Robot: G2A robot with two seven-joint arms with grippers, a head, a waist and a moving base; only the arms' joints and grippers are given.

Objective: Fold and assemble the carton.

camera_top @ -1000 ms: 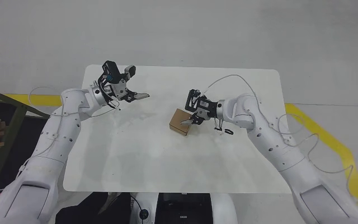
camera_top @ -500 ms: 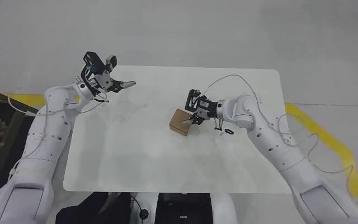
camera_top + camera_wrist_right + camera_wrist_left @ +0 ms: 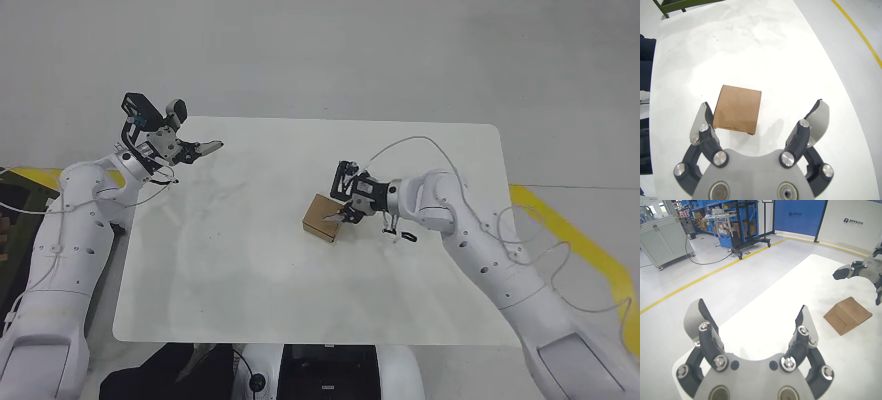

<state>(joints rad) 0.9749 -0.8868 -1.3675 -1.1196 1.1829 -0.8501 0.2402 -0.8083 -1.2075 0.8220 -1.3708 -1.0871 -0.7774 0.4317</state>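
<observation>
Top view: the white table is bare along its near half and down its left side; the carton, a small brown box, lies a little right of centre, well apart from every edge. The right gripper is just beside the carton's right side with its jaws spread wide and gripping nothing. The left gripper hangs at the table's far left corner, partly out past the edge, equally wide and empty; a broad stretch of bare tabletop separates it from the carton. A yellow floor line runs beyond the table's right edge.

Left wrist view: both pads are held far apart over the rounded table corner, with open floor beyond the edge; the carton sits farther along the table, one end showing folded flaps, and the right gripper hovers just above and beside it.

Right wrist view: the carton lies flat on the table, off to one side of the gap between the jaws; its nearest corner sits right against one finger, though contact cannot be confirmed; the other finger stands well clear over bare table. The table's curved edge sweeps past with floor beyond it.

Against the earlier frames: the left arm has drawn back from over the table's far left part to the corner, with its jaws as wide as before; the right arm and the carton have not shifted.
</observation>
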